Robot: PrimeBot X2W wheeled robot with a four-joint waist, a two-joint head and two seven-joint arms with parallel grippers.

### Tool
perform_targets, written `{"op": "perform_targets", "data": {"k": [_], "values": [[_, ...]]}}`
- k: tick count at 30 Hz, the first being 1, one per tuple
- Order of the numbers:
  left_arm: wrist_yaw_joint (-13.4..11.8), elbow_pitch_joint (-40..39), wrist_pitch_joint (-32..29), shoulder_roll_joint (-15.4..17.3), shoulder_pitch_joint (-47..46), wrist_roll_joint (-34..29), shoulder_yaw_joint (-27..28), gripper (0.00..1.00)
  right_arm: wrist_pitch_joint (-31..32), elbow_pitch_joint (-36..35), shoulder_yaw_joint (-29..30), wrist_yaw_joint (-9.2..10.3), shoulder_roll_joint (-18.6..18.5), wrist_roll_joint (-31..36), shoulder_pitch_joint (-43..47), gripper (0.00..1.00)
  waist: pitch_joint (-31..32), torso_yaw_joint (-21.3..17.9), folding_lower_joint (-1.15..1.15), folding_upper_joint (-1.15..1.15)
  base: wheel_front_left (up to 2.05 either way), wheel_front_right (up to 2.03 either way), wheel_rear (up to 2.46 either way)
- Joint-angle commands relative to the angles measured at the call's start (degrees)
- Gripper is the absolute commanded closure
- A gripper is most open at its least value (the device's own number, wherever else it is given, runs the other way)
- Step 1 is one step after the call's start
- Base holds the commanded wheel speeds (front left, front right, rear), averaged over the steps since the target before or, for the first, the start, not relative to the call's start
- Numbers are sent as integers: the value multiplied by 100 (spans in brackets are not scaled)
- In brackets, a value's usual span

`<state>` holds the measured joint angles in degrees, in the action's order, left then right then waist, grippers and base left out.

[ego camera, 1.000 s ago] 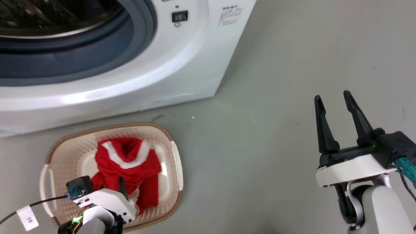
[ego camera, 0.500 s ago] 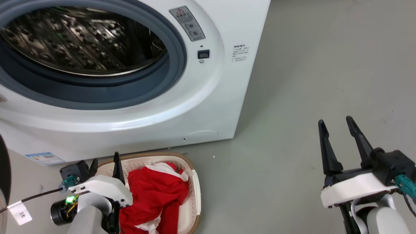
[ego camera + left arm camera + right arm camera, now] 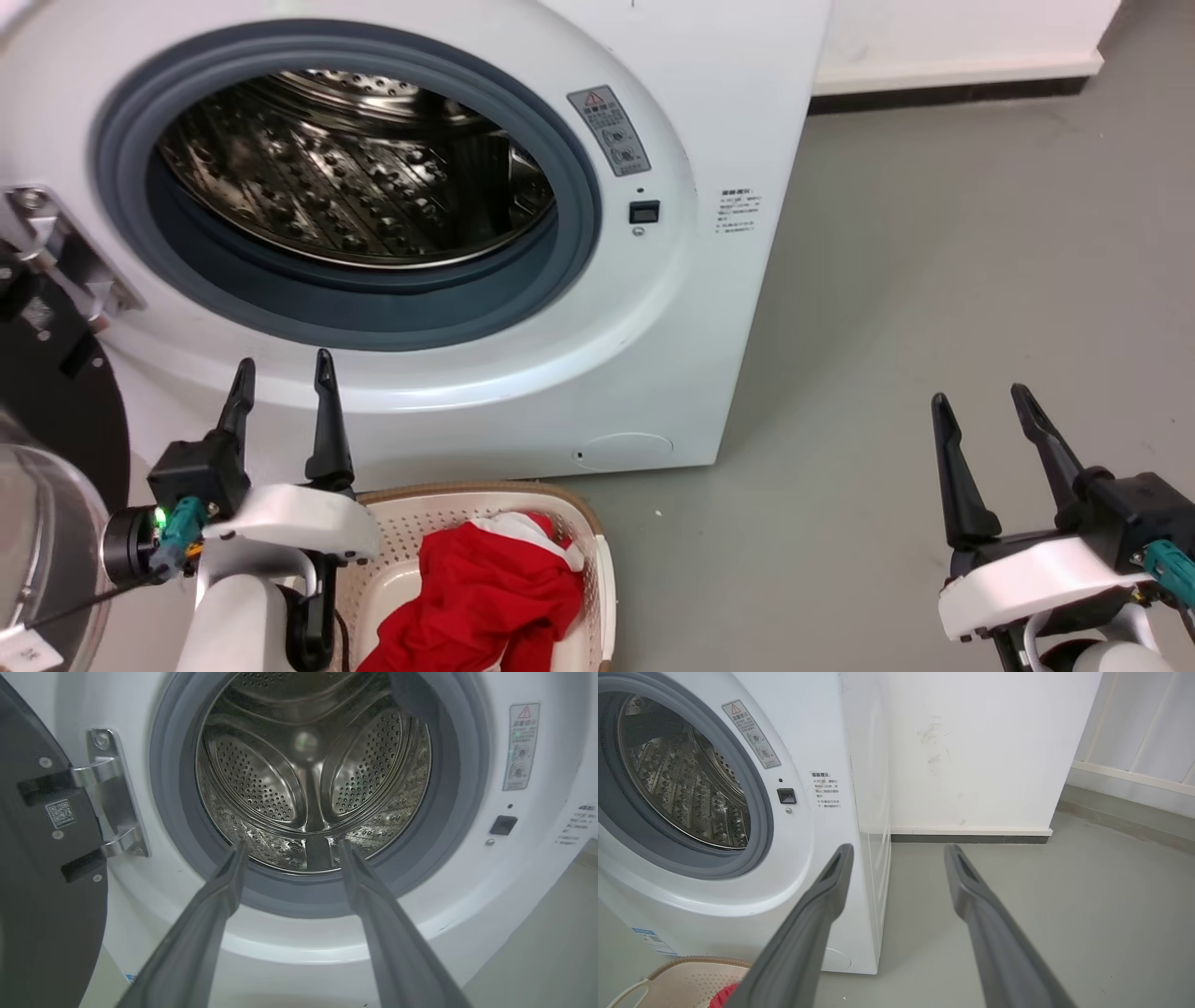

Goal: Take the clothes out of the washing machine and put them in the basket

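The white washing machine (image 3: 709, 112) stands with its door swung out to the left. Its steel drum (image 3: 355, 177) shows bare metal, and the left wrist view looks straight into that drum (image 3: 308, 774) with no fabric in sight. On the floor before it sits the cream basket (image 3: 579, 523) holding red clothes (image 3: 485, 597) with white trim. My left gripper (image 3: 283, 373) is open, raised above the basket's left end and pointing at the machine's front. My right gripper (image 3: 980, 406) hangs open over bare floor to the right, holding nothing.
The dark glass door (image 3: 47, 448) hangs open at the far left on its metal hinge (image 3: 112, 793). Grey floor (image 3: 934, 280) stretches to the right of the machine up to a white wall with a dark skirting (image 3: 971, 837).
The head camera has tilted up, bringing the whole drum opening into view. My left gripper has risen out of the basket, leaving the red clothes there. The right gripper has risen a little, still open.
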<state>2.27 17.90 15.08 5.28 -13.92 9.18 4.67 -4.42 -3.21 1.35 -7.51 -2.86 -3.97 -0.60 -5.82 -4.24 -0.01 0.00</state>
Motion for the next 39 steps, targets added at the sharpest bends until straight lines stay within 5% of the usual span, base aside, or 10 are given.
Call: {"op": "perform_targets", "data": {"k": [1,16,39], "values": [[-37,-161,12,18,133,-109,-46,0,17,-22,12,4,-3,50,105,0,123,85,1,0,0,0,0],[-146,-1391,-631,200,1329,-532,-423,0,115,-90,63,5,-3,248,558,0,573,262,1,0,0,0,0],[-234,-1317,-774,195,1482,-232,-409,0,150,-116,17,4,-2,156,577,0,680,240,1,0,0,0,0]]}}
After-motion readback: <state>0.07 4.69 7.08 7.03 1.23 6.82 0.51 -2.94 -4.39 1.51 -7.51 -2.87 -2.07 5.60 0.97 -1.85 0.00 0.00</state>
